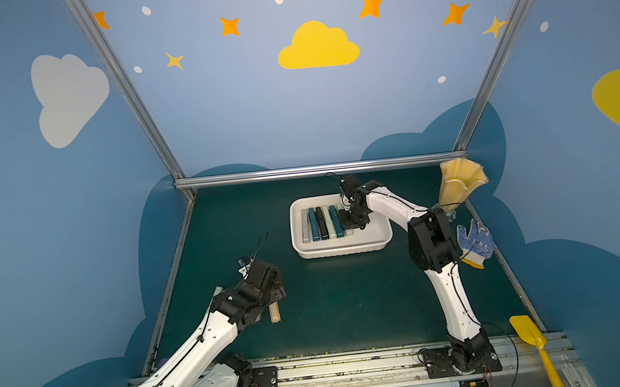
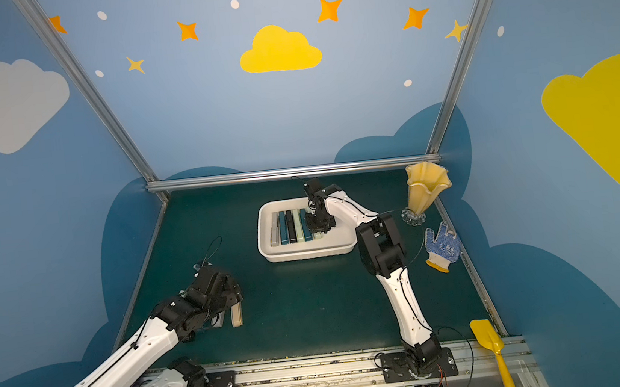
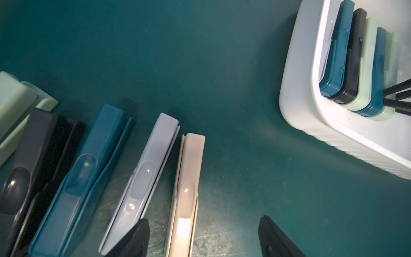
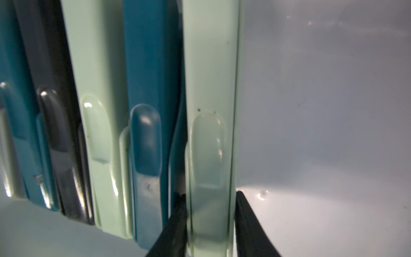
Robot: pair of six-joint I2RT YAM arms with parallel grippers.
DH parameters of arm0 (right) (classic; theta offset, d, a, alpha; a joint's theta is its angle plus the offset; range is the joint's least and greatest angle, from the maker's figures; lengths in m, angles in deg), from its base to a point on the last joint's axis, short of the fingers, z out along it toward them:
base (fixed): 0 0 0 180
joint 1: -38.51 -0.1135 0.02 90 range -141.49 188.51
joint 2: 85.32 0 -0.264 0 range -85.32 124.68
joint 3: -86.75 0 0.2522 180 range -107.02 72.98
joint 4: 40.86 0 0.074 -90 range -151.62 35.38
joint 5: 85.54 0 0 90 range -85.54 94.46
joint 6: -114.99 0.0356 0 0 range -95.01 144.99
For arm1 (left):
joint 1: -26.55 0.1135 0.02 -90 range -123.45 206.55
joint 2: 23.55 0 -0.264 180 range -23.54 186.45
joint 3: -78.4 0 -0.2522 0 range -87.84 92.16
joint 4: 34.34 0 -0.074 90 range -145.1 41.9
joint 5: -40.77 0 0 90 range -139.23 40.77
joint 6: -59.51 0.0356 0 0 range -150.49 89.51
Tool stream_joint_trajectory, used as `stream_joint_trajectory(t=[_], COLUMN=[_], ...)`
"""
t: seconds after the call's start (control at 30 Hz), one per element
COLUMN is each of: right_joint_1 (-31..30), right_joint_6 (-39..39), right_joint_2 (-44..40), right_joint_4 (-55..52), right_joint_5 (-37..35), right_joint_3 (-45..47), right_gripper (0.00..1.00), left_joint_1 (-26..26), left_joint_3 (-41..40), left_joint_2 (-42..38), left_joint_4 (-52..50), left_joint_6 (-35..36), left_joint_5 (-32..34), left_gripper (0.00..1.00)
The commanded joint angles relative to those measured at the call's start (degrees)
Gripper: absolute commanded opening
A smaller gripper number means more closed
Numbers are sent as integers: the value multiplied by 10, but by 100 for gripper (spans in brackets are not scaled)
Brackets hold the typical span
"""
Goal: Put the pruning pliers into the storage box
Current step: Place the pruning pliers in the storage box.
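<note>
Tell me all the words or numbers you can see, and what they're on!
No words or numbers can be read anywhere.
Glove: a blue print, too blurred to read.
Teal pliers: a tiny mark near one end, too small to read.
Walls: pictures only, no writing.

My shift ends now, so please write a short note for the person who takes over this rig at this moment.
Left end effector: open, above the beige pliers, holding nothing.
Right end effector: inside the storage box, straddling the pale green pliers; I cannot tell if it grips them.
Done: six pliers lie in the box, counting the pale green one.
To do: five remain on the mat, counting the beige one.
</note>
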Motion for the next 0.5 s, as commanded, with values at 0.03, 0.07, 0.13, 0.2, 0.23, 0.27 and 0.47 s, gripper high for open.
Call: stream_joint_trajectory(t=[0.03, 0.07, 0.13, 0.2, 0.23, 0.27, 0.47], right_joint_1=[-2, -2, -2, -2, -2, -2, 0], right_joint_6=[0, 1, 0, -1, -1, -1, -1], right_joint_2=[7, 6, 2, -2, -4, -7, -34], right_joint_4=[-11, -12, -14, -16, -18, -21, -29], right_joint_5=[1, 1, 0, 0, 1, 1, 0], right_joint_3=[-16, -17, -18, -20, -23, -25, -25], right_gripper=[32, 33, 35, 37, 39, 41, 47], left_joint_1=[-1, -1, -1, -1, -1, -1, -1], left_joint_3=[-5, -4, -5, -8, -10, -12, -23], left_joint_2=[-5, -4, -5, -5, -4, -5, -8], left_joint_4=[3, 2, 1, 1, 0, 0, -12], left_joint_6=[3, 4, 4, 4, 3, 1, -15], left_joint_5=[2, 2, 3, 4, 3, 2, 1], left_gripper=[77, 77, 77, 77, 77, 77, 79])
